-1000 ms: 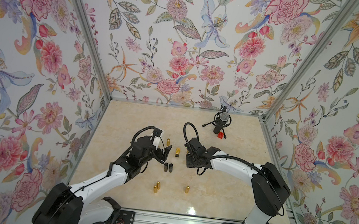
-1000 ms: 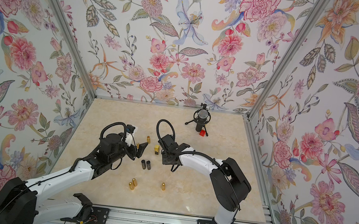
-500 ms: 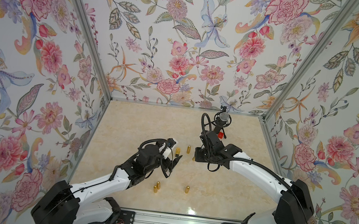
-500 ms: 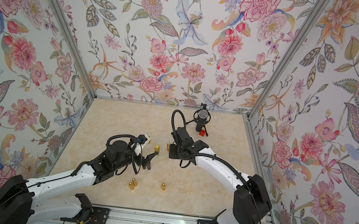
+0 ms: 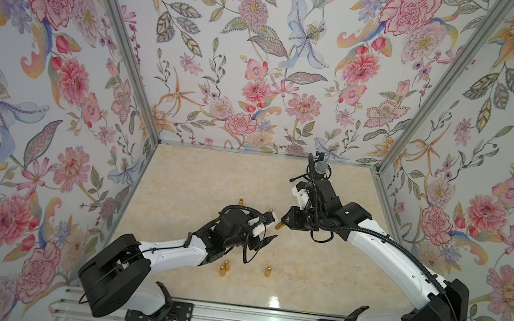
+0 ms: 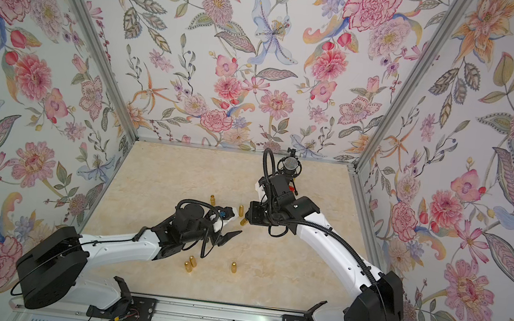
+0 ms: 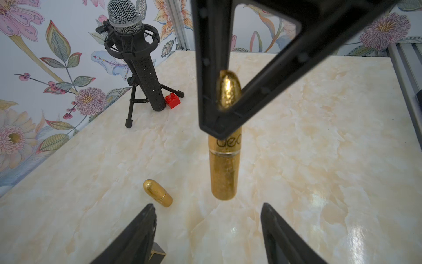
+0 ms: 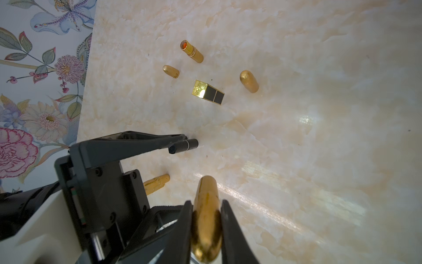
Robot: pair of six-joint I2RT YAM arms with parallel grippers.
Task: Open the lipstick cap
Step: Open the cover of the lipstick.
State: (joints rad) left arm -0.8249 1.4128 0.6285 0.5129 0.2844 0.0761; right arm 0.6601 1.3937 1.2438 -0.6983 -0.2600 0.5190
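My right gripper (image 8: 206,202) is shut on a gold lipstick (image 8: 206,219) and holds it in the air over the table, seen in both top views (image 5: 279,226) (image 6: 243,221). In the left wrist view the lipstick (image 7: 225,164) hangs from the right fingers (image 7: 212,91). Its rounded end is clamped, and its seam ring and free end stick out below them. My left gripper (image 7: 206,214) is open just short of that free end, with nothing between its fingers. It sits left of the right gripper (image 5: 268,231).
Several gold lipsticks and caps lie on the marble table (image 5: 197,177): a pair (image 5: 224,267), a single (image 5: 267,271), an uncapped red one (image 8: 191,51), a square black-gold one (image 8: 207,92) and a black tube (image 8: 186,145). A microphone (image 7: 134,64) on a tripod and a red brick (image 7: 172,100) stand at the back.
The right arm has lifted the gold lipstick off the table and swung it back and right. The left gripper has followed toward its free end, and its jaws have narrowed.
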